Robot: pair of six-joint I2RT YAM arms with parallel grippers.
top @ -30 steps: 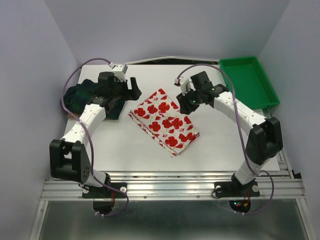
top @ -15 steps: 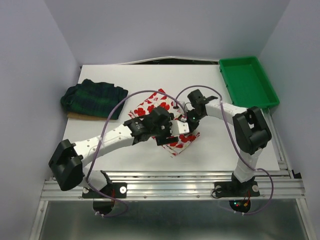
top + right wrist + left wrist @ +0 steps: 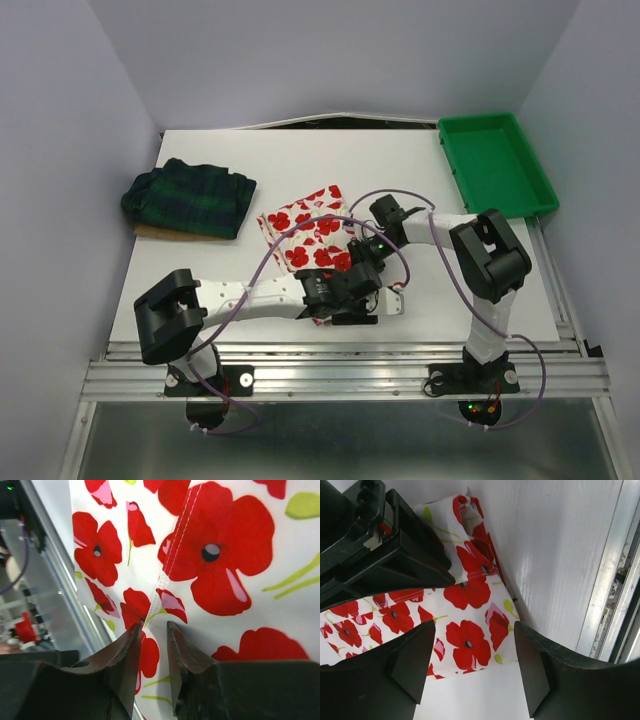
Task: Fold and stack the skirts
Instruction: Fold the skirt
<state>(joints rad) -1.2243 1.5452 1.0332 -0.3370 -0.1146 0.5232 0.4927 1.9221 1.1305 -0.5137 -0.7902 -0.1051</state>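
The white skirt with red poppies (image 3: 300, 222) lies folded at the table's middle. Its near corner (image 3: 465, 592) reaches between the wide-apart fingers of my left gripper (image 3: 474, 630), which is open and low over the table. That gripper (image 3: 350, 300) has reached across from the left. My right gripper (image 3: 362, 255) is down on the same skirt (image 3: 225, 555). Its jaws (image 3: 153, 626) stand narrowly apart with a stitched fold of cloth between the tips. The dark green and navy plaid skirt (image 3: 188, 197) lies bunched at the far left, untouched.
A green plastic tray (image 3: 497, 165) stands at the back right corner. The table's metal front rail (image 3: 607, 590) runs close beside my left gripper. The two wrists crowd together over the flowered skirt's near end.
My left arm has swung to the flowered skirt's near edge, jaws narrowing slightly. My right gripper has dropped onto that skirt and narrowed its jaws over a fold.
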